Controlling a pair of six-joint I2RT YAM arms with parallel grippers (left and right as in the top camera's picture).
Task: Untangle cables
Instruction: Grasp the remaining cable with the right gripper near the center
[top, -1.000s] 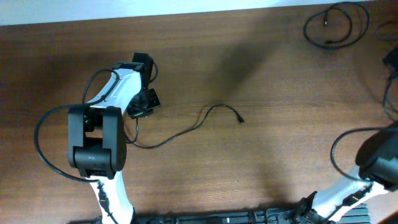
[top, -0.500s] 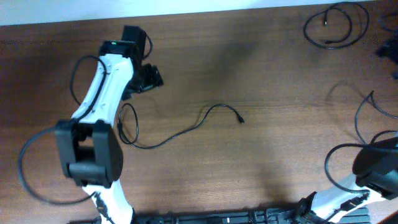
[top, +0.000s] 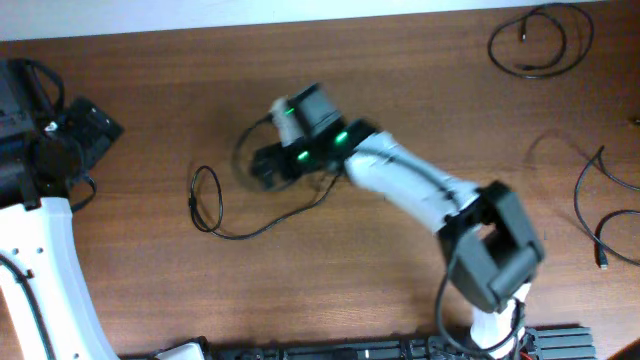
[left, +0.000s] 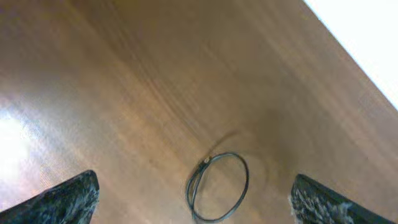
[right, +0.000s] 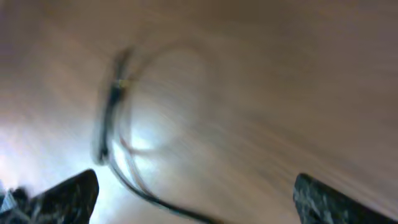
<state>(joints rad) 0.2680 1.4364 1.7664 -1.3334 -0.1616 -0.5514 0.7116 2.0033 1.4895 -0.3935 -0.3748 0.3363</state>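
Note:
One thin black cable (top: 247, 228) lies on the wooden table, with a small loop (top: 205, 200) at its left end; its right part is hidden under my right arm. My right gripper (top: 262, 165) hovers open just right of that loop, blurred by motion. In the right wrist view the loop (right: 121, 106) lies ahead of the wide-apart fingertips (right: 65, 198), with nothing between them. My left gripper (top: 98, 125) is at the far left, open and empty. Its wrist view shows a cable loop (left: 219, 186) between and ahead of the fingertips (left: 68, 199).
A coiled black cable (top: 540, 40) lies at the back right corner. Another loose cable (top: 598, 205) curves along the right edge. A black strip (top: 400, 350) runs along the front edge. The right arm (top: 430, 195) stretches diagonally across the middle.
Both grippers have opened. The left arm let go near the cable's left end and swung to the far left. The right arm swept in from the lower right to the middle.

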